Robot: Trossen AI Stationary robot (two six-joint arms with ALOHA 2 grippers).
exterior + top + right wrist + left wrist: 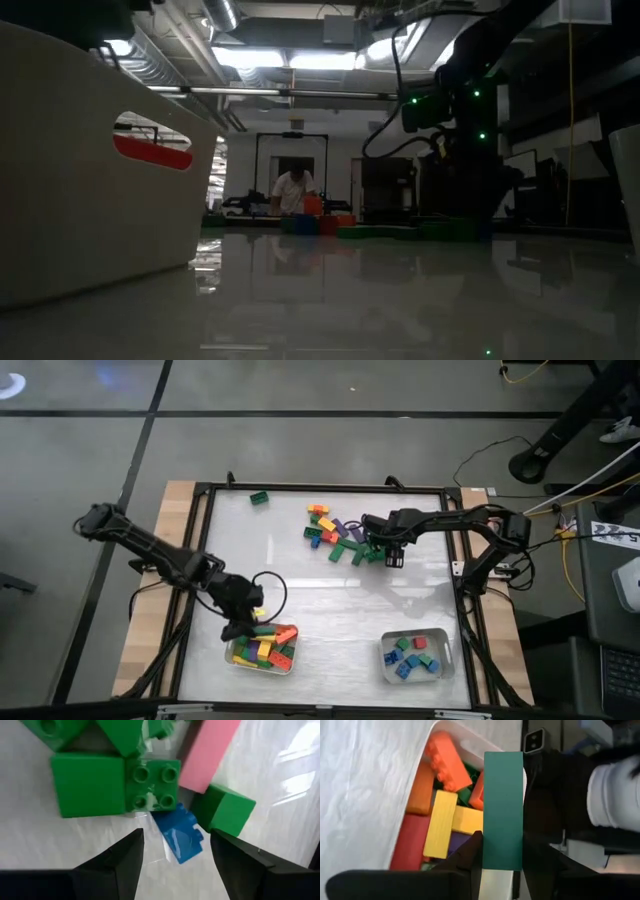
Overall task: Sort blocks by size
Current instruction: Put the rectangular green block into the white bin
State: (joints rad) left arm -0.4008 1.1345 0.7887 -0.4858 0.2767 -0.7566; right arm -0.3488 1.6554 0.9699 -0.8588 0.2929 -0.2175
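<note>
- High view: the left hand is hovering at the edge of the left tray, which is holding the long blocks; the right hand is reaching down at the loose pile in the table's middle. The right tray is holding short ones.
- Low view: the near tray wall is filling the left side, and a person is bending over far behind the table.
- Left wrist view: the left hand's fingers are clamping a long dark-green block over the tray; releasing it should wait until it is fully inside the rim.
- Right wrist view: the right hand's fingers are standing apart, straddling a small blue block that is touching green neighbours; centring on it before closing seems wise.
</note>
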